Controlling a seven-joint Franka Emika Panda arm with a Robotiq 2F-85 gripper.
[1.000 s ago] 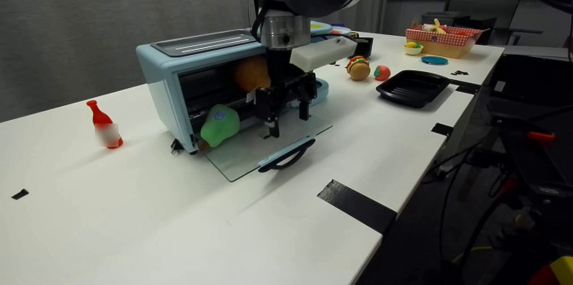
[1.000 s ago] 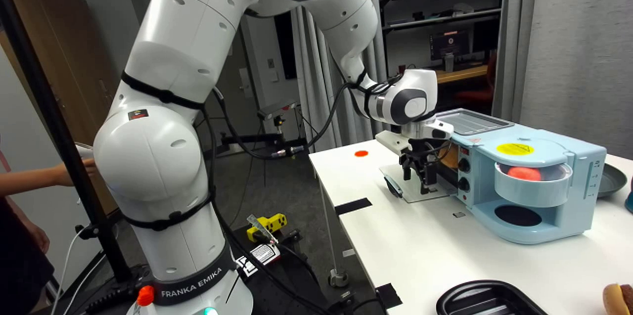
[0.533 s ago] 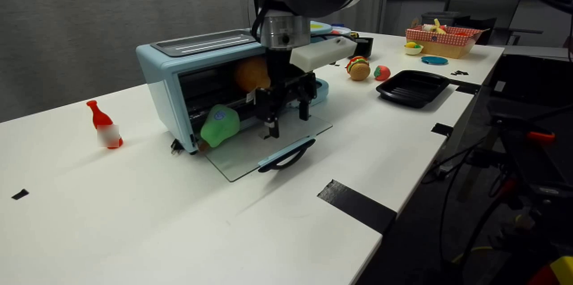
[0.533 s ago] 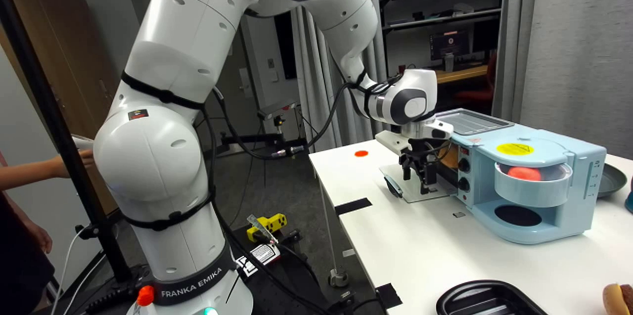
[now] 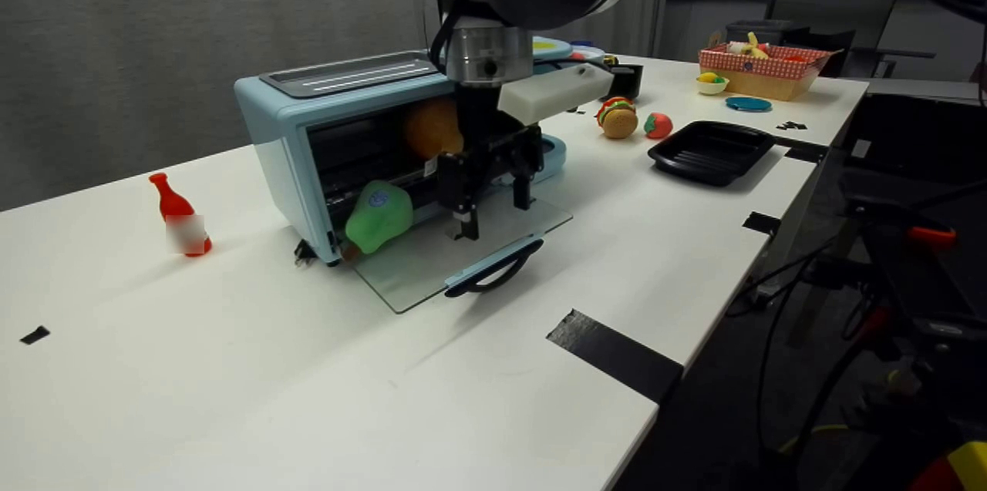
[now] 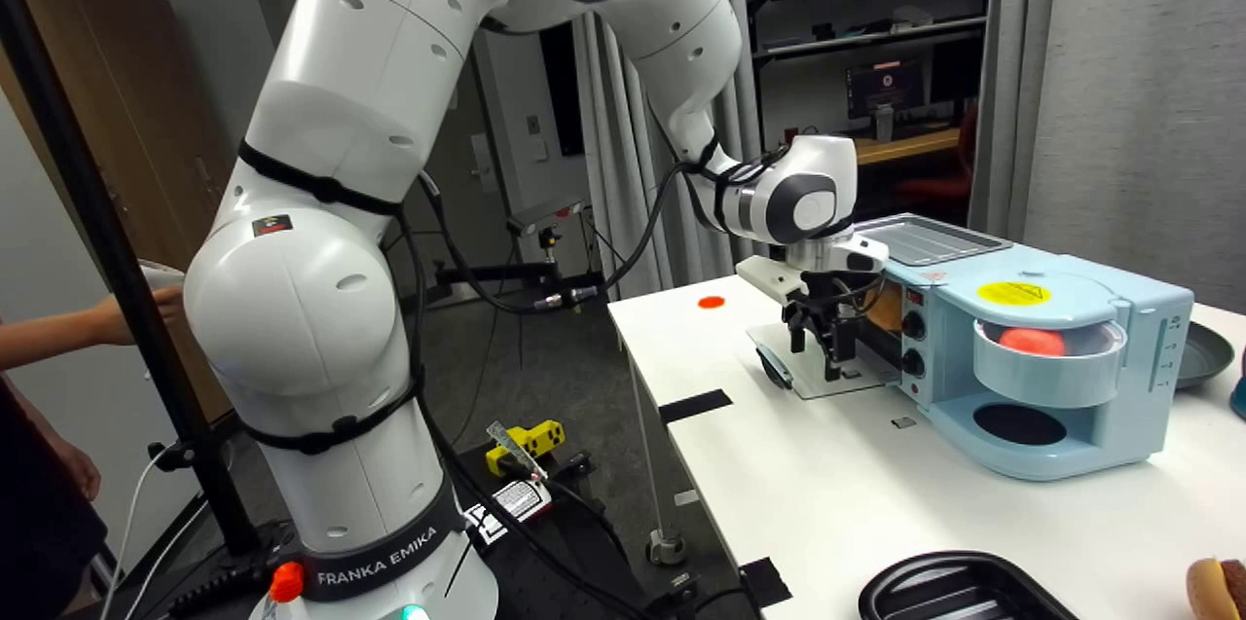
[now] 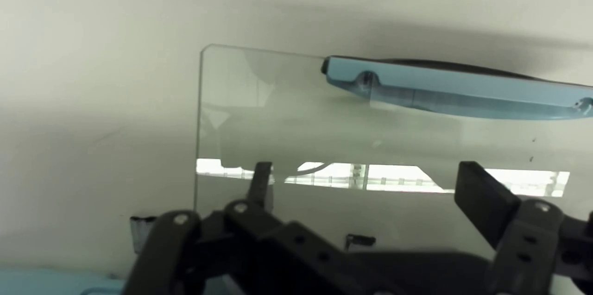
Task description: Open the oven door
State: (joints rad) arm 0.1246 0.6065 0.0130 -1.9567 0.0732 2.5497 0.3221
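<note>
Wrist view: the black two-finger gripper stands over the clear rectangular glass oven door, jaws apart and holding nothing; contact with the door cannot be determined. Both exterior views show the door folded down in front of the boxy light-blue toaster oven, above the white worktop. Opening appears complete; only gripper withdrawal presumably remains.
</note>
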